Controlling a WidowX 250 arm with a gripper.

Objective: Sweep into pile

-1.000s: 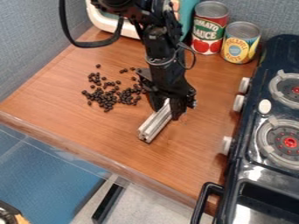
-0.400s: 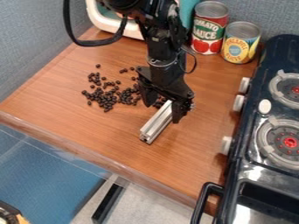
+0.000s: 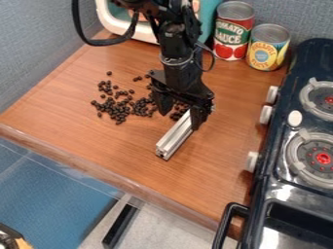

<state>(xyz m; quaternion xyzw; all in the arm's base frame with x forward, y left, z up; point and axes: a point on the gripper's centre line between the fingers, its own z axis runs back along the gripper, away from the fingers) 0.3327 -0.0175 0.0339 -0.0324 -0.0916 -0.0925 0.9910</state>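
Over the bench (image 3: 218, 170), open gripper (image 3: 179, 120) hangs at metal bar (image 3: 174, 136), laid beside scattered beans (image 3: 119, 110), presumably as sweeping edge.

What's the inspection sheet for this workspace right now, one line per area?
Surface: wood-look counter; damage or spills, nothing seen.
Job's things: dark beans lie loosely clustered, with a few strays apart from them; silver bar lies aslant, its upper end at one finger of the end effector.
Clutter: red-labelled can and yellow-labelled can upright at the back, away from the beans.
End effector: low over the counter, fingers apart, not gripping the bar.
Cables: thick black cable loops beside the arm; snags, nothing seen.
Surroundings: stove along the right of the picture; grey panel at the left.
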